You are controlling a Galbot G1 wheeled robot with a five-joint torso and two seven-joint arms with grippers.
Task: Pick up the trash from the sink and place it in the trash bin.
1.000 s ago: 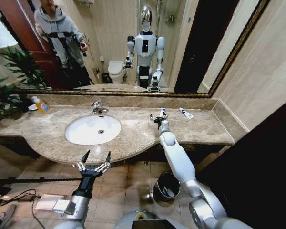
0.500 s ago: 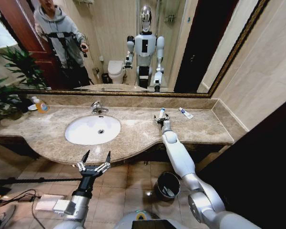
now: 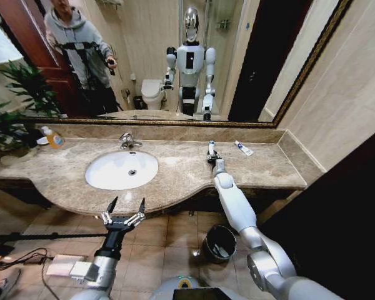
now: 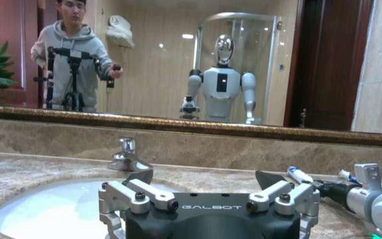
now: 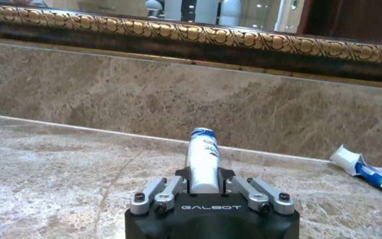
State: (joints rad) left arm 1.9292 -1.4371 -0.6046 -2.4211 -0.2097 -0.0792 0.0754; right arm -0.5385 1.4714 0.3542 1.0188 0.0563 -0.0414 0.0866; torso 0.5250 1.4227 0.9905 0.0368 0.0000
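Head view is showing the sink (image 3: 121,169) sitting in the countertop (image 3: 175,172) and the bin (image 3: 218,243) standing on the floor below — the right gripper (image 3: 211,152) is clamping a white tube (image 3: 211,147) above the counter, another tube (image 3: 243,148) lying nearby. Left gripper (image 3: 124,205) is hanging before the counter edge, fingers spread apart.
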